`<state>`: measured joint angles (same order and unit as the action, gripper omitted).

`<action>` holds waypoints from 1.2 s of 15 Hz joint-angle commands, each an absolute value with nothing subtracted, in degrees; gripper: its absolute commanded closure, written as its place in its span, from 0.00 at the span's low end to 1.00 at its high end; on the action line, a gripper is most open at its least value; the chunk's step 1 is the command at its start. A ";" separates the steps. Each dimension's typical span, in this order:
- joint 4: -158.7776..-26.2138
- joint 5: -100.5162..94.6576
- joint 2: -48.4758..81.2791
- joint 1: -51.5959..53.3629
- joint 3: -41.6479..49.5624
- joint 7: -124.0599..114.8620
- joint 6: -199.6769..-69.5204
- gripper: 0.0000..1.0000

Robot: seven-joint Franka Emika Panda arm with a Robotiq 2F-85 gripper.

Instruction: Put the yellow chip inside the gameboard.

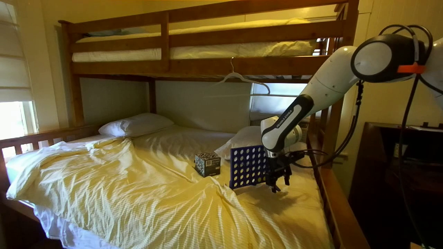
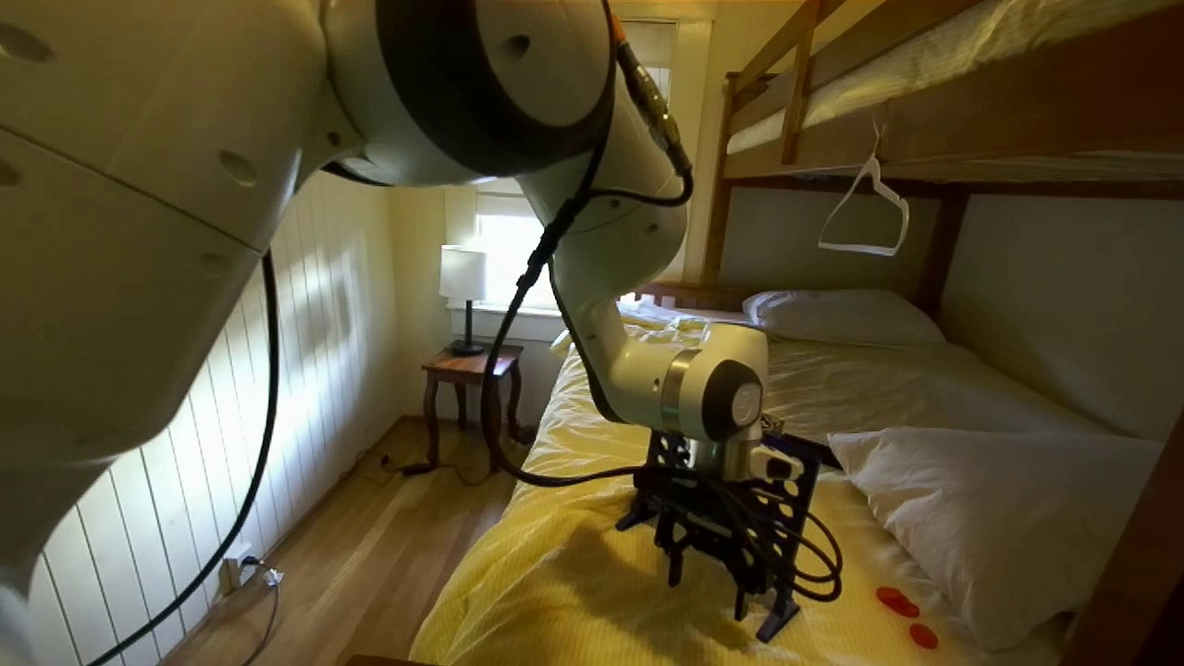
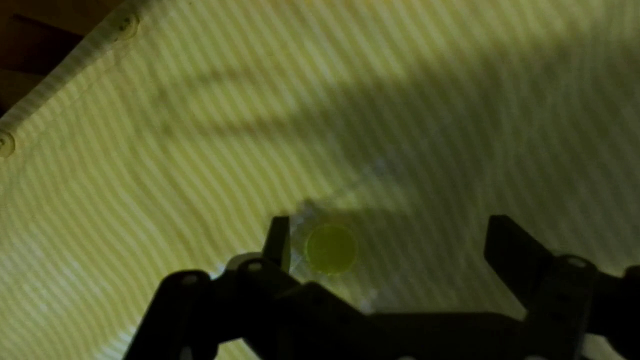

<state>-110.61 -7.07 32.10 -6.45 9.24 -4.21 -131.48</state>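
Above the striped yellow bedspread (image 3: pixel 225 165), my Robotiq gripper (image 3: pixel 390 227) has its fingers (image 3: pixel 520 260) spread wide apart. Only the wrist view lets me make out the yellow chip (image 3: pixel 331 249), flat on the bedspread, framed between them, nearer to one. Both exterior views show me the upright Connect Four gameboard (image 1: pixel 248 167) near the gripper; an exterior view alone adds red chips (image 2: pixel 899 605) beside a pillow (image 2: pixel 999 518).
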 commanded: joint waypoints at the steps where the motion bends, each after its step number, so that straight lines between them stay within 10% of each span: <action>1: -105.53 -9.16 36.05 -5.06 10.34 -6.77 -128.37 0.00; 18: -100.01 -12.01 40.91 -3.23 10.67 -7.40 -123.39 0.00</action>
